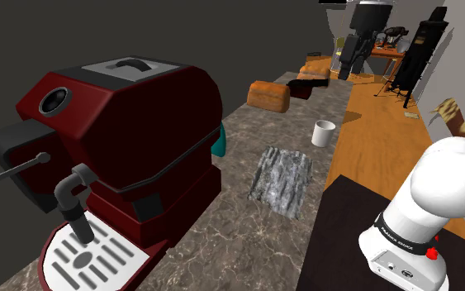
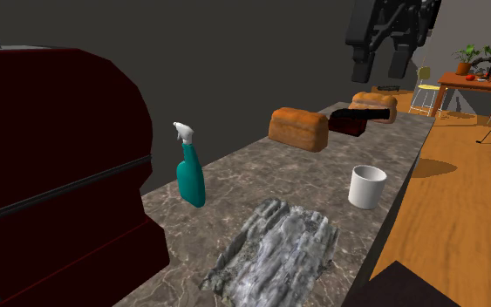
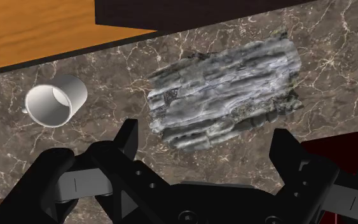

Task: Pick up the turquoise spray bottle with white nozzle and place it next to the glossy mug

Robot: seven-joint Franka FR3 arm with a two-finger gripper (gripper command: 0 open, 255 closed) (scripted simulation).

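Where the dark red coffee machine [image 2: 51, 174] ends, I see the turquoise spray bottle [image 2: 190, 174] standing upright on the marbled counter [image 2: 322, 179]. Its white nozzle is on top. It is just beside the machine's flank and near the counter's back edge along the grey wall. In the shoulder view I catch a sliver of it past the machine's corner. A rough grey slab [image 2: 274, 249] lies flat in front of the bottle, apart from it. The white mug [image 2: 367, 187] stands upright near the counter's front edge, above the wooden floor. Bare counter runs between bottle and mug, and on to a brown loaf [image 2: 299, 128] farther along. My gripper [image 2: 380, 59] hangs high over the counter, fingers spread wide and empty. In the wrist view it looks down on slab and mug.
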